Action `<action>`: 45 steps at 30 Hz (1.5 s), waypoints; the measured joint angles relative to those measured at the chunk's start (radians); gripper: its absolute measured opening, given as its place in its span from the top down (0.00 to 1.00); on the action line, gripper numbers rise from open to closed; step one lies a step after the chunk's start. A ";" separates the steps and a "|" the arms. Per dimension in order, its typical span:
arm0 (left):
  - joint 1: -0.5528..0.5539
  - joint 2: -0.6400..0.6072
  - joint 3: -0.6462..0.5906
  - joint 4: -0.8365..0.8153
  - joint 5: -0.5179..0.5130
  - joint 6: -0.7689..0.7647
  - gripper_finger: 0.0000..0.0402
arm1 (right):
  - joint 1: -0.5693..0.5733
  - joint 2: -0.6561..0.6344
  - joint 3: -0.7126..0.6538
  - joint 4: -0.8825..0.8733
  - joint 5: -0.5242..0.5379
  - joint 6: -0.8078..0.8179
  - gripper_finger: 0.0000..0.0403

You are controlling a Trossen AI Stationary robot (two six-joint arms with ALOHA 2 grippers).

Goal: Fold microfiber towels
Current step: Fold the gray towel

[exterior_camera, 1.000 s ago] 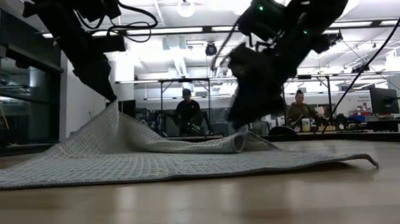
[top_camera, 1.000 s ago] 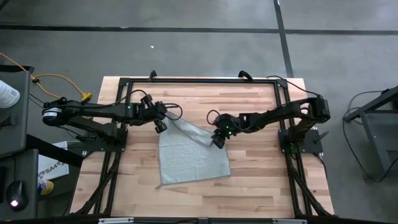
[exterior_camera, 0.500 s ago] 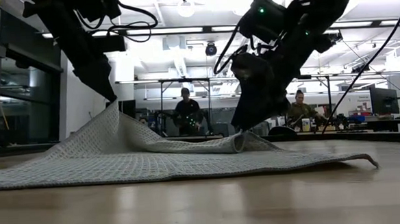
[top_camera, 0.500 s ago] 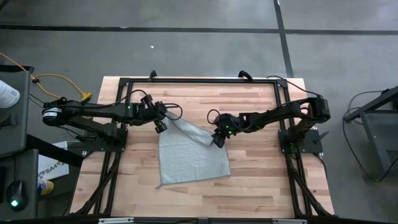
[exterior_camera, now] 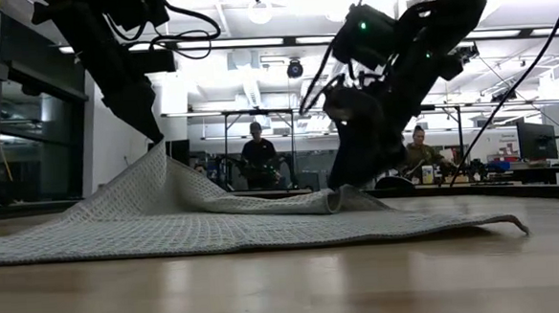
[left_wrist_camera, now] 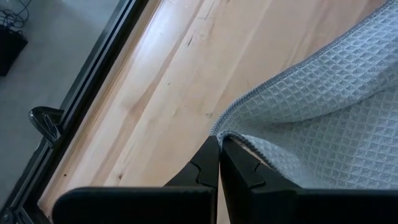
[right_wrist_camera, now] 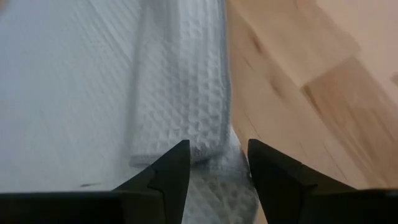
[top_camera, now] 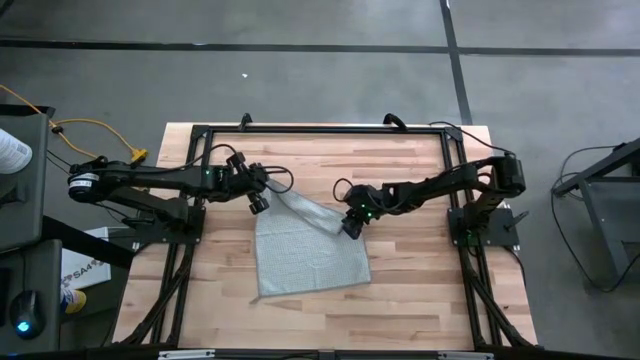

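High view first: we see the left gripper (top_camera: 262, 199) at the far left corner of the light grey-blue, waffle-textured square microfiber towel (top_camera: 305, 252), though from above its fingertips are too small to read. In the left wrist view the two dark fingers (left_wrist_camera: 208, 167) are pressed together, with the towel's hemmed corner (left_wrist_camera: 225, 129) pinched between them and lifted off the pale wooden slat tabletop (left_wrist_camera: 155, 99). In the low view that corner peaks like a small tent under the left gripper (exterior_camera: 154, 134), while the rest of the cloth (exterior_camera: 216, 227) lies flat, its right edge curling up slightly.

Further right, a rolled fold of fabric (exterior_camera: 332, 200) sits just under the right gripper (exterior_camera: 357, 172), whose tips we cannot make out here behind the dark housing. In the right wrist view its fingers (right_wrist_camera: 174, 171) stand apart, holding nothing, straddling the doubled strip of towel (right_wrist_camera: 180, 93) just beside the bare wood (right_wrist_camera: 298, 93). From above, the right gripper (top_camera: 350, 226) is over the towel's far right edge.
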 joint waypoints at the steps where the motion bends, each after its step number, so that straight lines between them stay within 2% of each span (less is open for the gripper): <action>1: 0.000 0.000 0.000 0.001 0.000 0.000 1.00 | 0.000 0.000 0.000 0.005 0.001 0.000 0.61; 6: 0.000 0.000 0.000 0.001 0.001 0.000 1.00 | 0.000 -0.003 0.002 0.018 0.000 -0.002 0.64; 16: 0.000 0.000 0.000 0.001 0.002 0.000 1.00 | 0.000 -0.003 0.002 0.030 -0.021 -0.029 0.87; 23: 0.000 0.000 0.000 0.001 0.003 0.000 1.00 | 0.000 -0.003 0.002 0.035 -0.020 -0.048 0.96; 45: 0.000 0.000 0.000 0.001 0.026 0.000 1.00 | 0.000 -0.003 0.002 0.090 -0.018 -0.091 0.91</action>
